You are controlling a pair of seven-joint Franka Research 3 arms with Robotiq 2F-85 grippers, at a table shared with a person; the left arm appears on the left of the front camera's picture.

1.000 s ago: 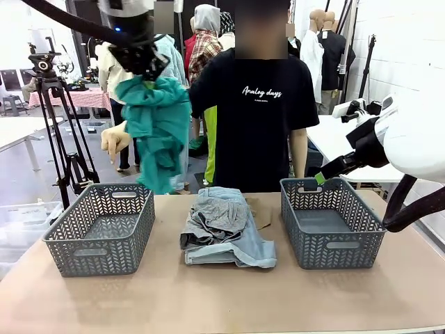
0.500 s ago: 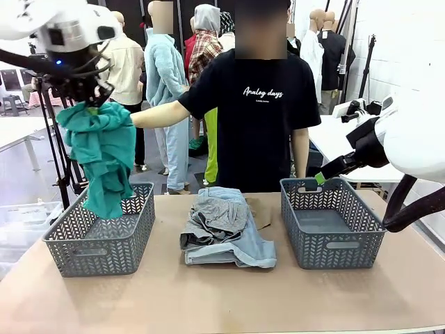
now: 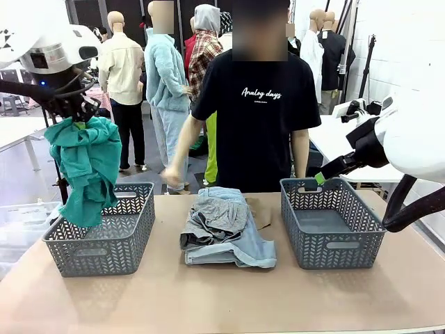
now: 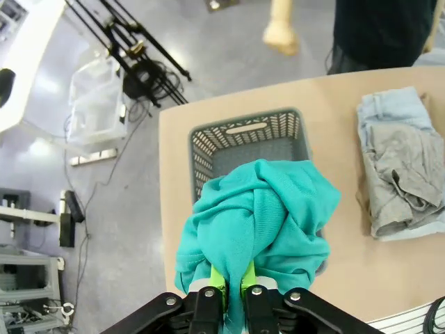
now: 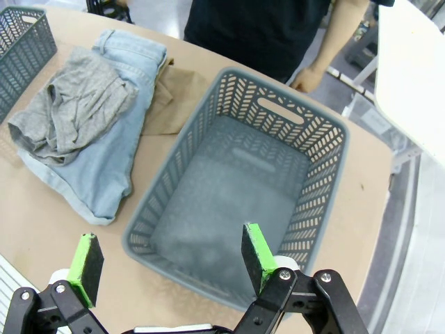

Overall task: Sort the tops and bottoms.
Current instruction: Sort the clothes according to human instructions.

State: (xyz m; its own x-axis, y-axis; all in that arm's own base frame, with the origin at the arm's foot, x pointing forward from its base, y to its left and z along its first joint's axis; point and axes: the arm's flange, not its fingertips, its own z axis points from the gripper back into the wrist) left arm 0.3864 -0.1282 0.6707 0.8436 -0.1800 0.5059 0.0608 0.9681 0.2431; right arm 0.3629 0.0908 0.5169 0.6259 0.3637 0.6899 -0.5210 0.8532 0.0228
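Hanging from the left gripper [image 4: 233, 278], fingers clamped on it, the teal top [image 3: 87, 163] dangles over the nine-o'clock basket [image 3: 104, 256]; the right gripper [image 5: 170, 254], fingers wide apart, hovers above the three-o'clock basket [image 5: 278, 111].

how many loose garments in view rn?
4: teal top held by the left gripper over the left basket; grey top on the denim shorts mid-table; tan garment peeking out beneath them. More may be hidden underneath.

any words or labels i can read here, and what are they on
"Analog days": white script on the chest of the person's black T-shirt.
Smaller line just under it: too small to read.
No print shows on the left basket, the right basket or the folded clothes.
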